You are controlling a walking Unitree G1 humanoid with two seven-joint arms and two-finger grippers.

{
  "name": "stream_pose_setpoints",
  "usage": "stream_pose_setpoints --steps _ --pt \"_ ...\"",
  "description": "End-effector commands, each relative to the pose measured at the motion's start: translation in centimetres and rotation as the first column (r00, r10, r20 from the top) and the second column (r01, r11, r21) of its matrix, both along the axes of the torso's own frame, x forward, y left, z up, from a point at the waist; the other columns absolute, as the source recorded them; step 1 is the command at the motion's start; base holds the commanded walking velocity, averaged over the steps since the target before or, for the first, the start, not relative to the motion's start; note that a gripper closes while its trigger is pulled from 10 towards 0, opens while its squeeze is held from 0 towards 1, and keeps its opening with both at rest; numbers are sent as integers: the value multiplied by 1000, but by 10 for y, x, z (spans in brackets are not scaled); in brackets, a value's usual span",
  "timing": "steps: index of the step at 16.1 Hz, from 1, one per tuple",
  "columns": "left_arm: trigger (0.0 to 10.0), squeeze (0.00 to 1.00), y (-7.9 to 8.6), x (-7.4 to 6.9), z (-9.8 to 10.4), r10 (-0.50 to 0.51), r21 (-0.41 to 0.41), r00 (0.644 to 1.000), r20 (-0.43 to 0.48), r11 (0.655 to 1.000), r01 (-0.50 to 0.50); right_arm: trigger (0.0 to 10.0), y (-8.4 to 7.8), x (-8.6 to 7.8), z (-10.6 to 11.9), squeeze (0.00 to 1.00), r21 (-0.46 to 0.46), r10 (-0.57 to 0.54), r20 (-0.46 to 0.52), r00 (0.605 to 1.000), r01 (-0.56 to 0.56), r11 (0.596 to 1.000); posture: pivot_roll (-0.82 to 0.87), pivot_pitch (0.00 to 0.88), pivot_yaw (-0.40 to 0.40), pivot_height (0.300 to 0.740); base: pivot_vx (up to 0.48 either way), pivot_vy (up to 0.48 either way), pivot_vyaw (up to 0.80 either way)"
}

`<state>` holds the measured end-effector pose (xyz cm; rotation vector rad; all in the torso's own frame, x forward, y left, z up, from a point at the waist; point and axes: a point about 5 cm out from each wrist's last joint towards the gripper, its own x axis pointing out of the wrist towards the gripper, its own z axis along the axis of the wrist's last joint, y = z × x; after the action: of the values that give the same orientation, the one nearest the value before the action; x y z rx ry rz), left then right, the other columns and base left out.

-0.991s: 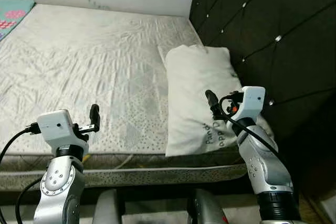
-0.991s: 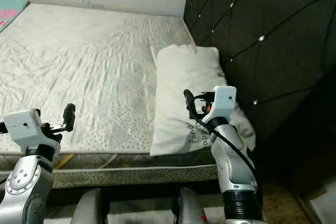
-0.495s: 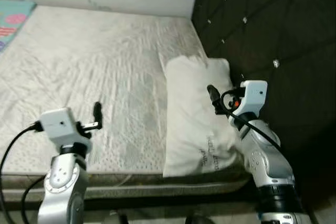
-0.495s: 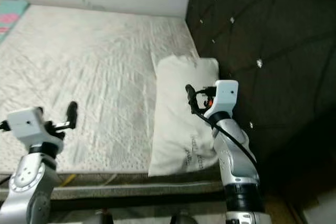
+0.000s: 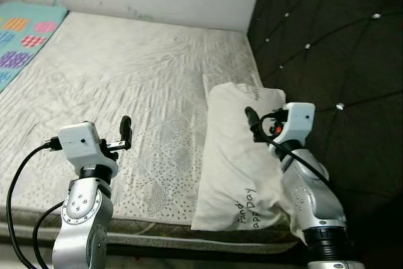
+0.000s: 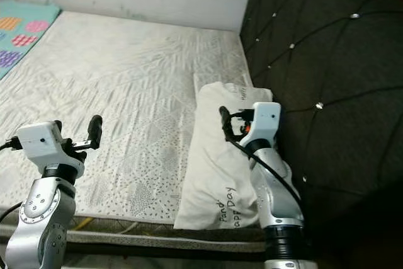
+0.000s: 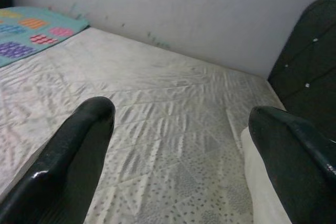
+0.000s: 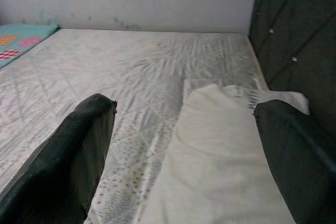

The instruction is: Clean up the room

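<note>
Both grippers' fingers spread, gripping nothing; pillow [image 5: 236, 155] just under right gripper [image 5: 252, 121], left gripper [image 5: 125, 131] well apart.

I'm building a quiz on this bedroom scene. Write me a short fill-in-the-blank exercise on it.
1. The white pillow lies on the mattress beside the dark tufted ____.
2. The right tool hovers above the ____.
3. The fingers of the left tool stand ____, holding nothing.
4. The patterned blanket lies at the mattress's far ____ corner.

Missing words: headboard; pillow; open; left
</note>
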<state>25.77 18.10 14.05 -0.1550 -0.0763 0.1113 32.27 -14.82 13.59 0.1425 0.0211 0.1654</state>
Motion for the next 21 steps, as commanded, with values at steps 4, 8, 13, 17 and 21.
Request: stream_pose_setpoints --steps 4,8,13,17,21 --pt "10000 0 -16 14 0 -70 -12 998 -6 997 70 10000 -1 9 -3 0 4 -40 -9 999 40 999 19 0 -65 740 0 0 0" --pt "10000 0 -14 15 -1 -82 -27 997 -4 996 82 10000 4 8 -5 0 8 -33 -6 999 33 999 5 0 -67 740 0 0 0" --pt "10000 0 -31 23 -13 -147 -65 989 -22 987 146 10000 18 15 -14 0 57 -51 -18 999 52 997 -7 0 -54 740 0 0 0" --pt "10000 0 -14 18 -12 -103 -50 995 -15 993 103 10000 13 11 -12 0 29 -54 9 998 54 998 -10 0 -49 740 0 0 0" --pt "10000 0 -10 14 -15 -99 -60 995 -24 993 97 10000 8 11 -13 0 -7 -24 1 1000 24 1000 -19 0 -67 740 0 0 -687"
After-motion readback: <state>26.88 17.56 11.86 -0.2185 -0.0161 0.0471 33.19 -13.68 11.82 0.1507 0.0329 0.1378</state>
